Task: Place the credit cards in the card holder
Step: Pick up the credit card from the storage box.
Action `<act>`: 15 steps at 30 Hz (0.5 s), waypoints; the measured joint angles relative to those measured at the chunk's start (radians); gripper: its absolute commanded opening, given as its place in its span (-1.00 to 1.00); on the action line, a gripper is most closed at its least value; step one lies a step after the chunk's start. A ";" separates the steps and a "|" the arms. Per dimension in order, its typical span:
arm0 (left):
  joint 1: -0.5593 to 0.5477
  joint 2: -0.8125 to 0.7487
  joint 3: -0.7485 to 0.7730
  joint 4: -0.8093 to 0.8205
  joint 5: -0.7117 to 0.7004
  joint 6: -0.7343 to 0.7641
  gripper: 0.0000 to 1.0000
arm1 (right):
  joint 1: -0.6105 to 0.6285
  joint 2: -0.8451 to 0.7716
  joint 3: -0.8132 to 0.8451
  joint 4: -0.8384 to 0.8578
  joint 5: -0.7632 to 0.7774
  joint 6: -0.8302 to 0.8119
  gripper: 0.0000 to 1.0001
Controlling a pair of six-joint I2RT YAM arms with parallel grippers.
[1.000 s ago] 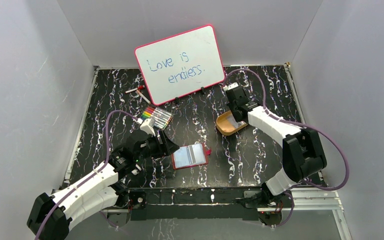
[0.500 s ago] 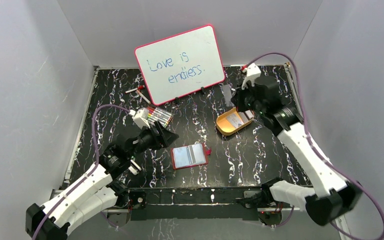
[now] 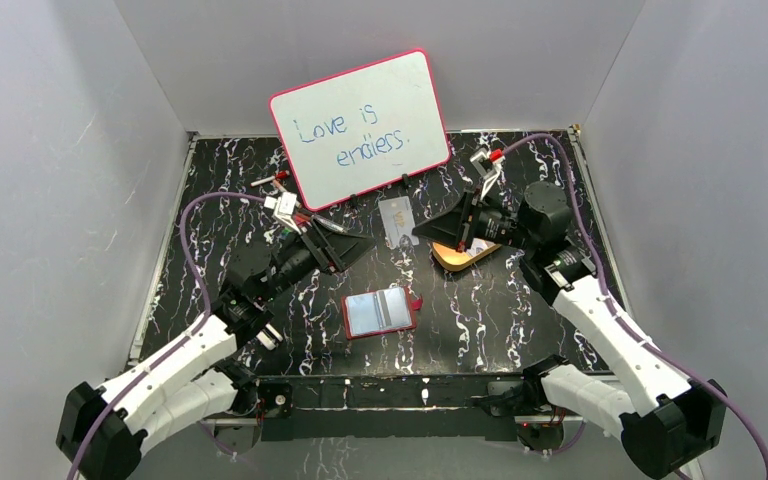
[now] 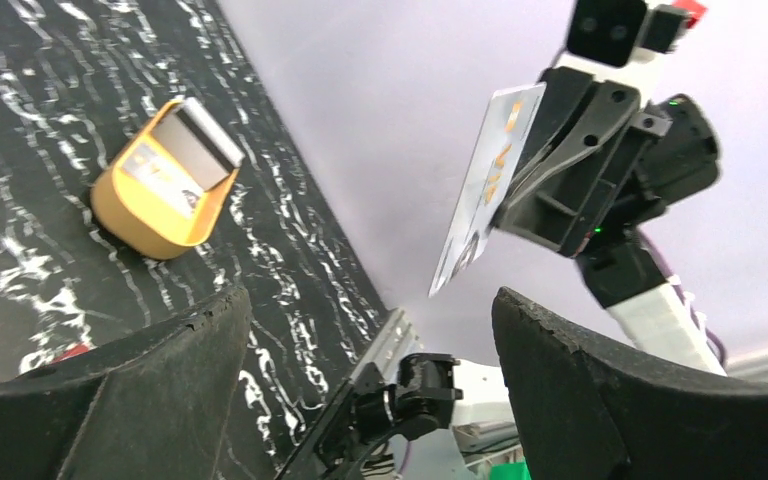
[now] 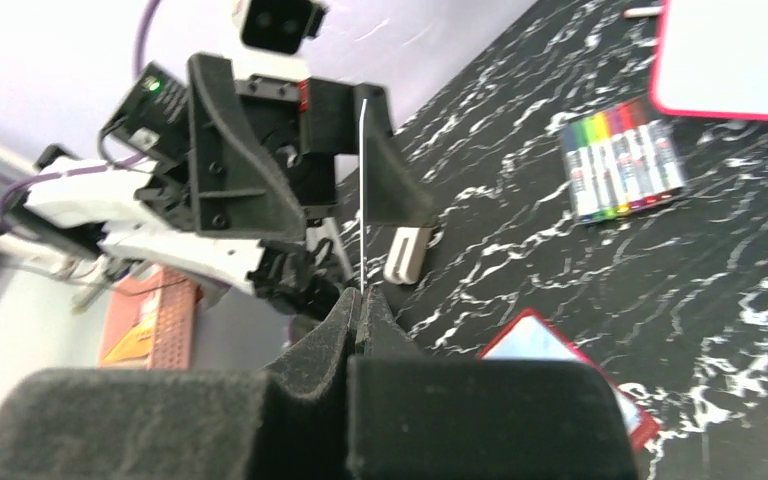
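I hold one credit card point(image 3: 397, 220) in the air above the worktop point(image 3: 520, 310). My right tool point(image 3: 418, 228) pinches it by one edge, the fingers drawn narrow and pressed against its two faces. From my right wrist the card shows edge-on, a thin pale line rising from the fingertips point(image 5: 345, 315). From my left wrist I see its pale face, tilted, with orange print on it.

The card holder point(image 3: 380, 312) lies open and flat on the worktop near the front edge, between my two arms and well apart from the raised card. Its clear sleeves face up, and a small red snap tab point(image 3: 417, 303) sticks out on its right side.

More cards point(image 3: 477, 245) rest in the orange tray point(image 3: 453, 258), which stands on the worktop and is partly hidden under my right wrist in the top view.

My left tool point(image 3: 355, 245) is also raised off the worktop, its fingers spread wide with nothing gripped. It points toward the held card, which in the left wrist view lies in the line of the gap between the fingers, though the top view shows clear space between them.

Farther back, a set of colour markers point(image 5: 625, 160) lies on the worktop beside my left arm. A red-framed whiteboard point(image 3: 362, 127) leans at the back wall, with "Love is endless." written on it in blue.
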 measured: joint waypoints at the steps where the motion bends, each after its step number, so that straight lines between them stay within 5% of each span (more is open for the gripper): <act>1: 0.000 0.020 0.000 0.041 0.018 -0.008 0.74 | 0.000 0.002 -0.011 0.028 -0.026 0.030 -1.00; 15: 0.002 0.095 0.008 0.209 0.128 -0.013 0.58 | 0.000 0.032 -0.048 0.243 -0.212 0.250 -1.00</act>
